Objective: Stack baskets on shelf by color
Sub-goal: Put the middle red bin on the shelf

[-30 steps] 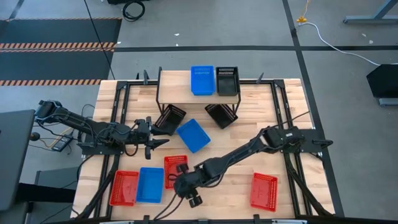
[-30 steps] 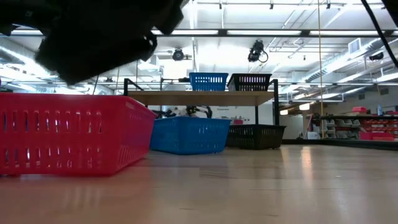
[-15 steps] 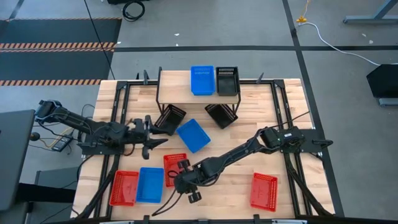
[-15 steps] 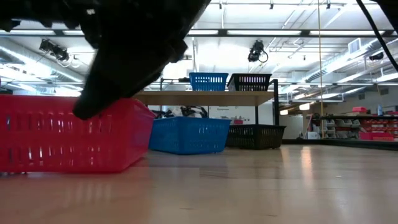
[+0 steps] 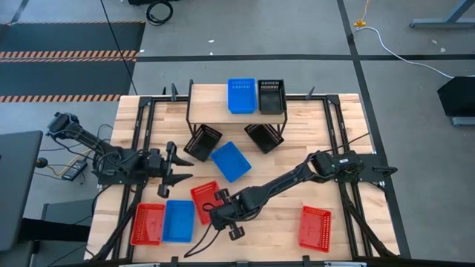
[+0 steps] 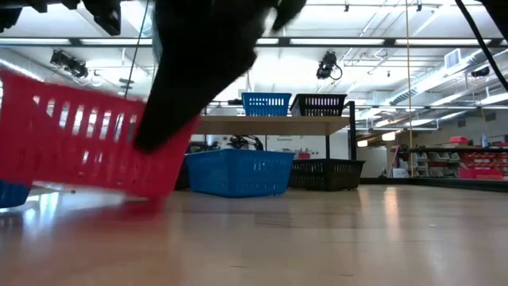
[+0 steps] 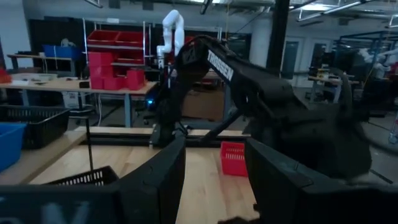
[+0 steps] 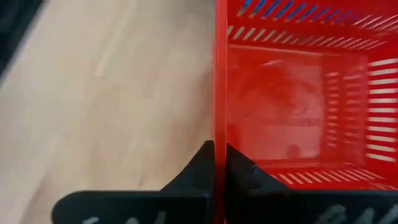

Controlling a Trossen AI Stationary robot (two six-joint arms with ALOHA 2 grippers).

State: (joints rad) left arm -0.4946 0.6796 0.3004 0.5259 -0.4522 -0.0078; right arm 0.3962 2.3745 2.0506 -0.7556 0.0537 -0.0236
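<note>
The red basket point(image 5: 205, 197) has tilted up off the tabletop point(image 5: 274, 222), its wall pinched in the right claw point(image 5: 220, 205); the left claw point(image 5: 180, 167), withdrawn, gapes wide.

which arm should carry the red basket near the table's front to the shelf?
Right. The right gripper is shut on the red basket's wall, and the low view shows it tilted off the table. The left gripper is open and holds nothing, near a black basket. The shelf has bare space.
</note>
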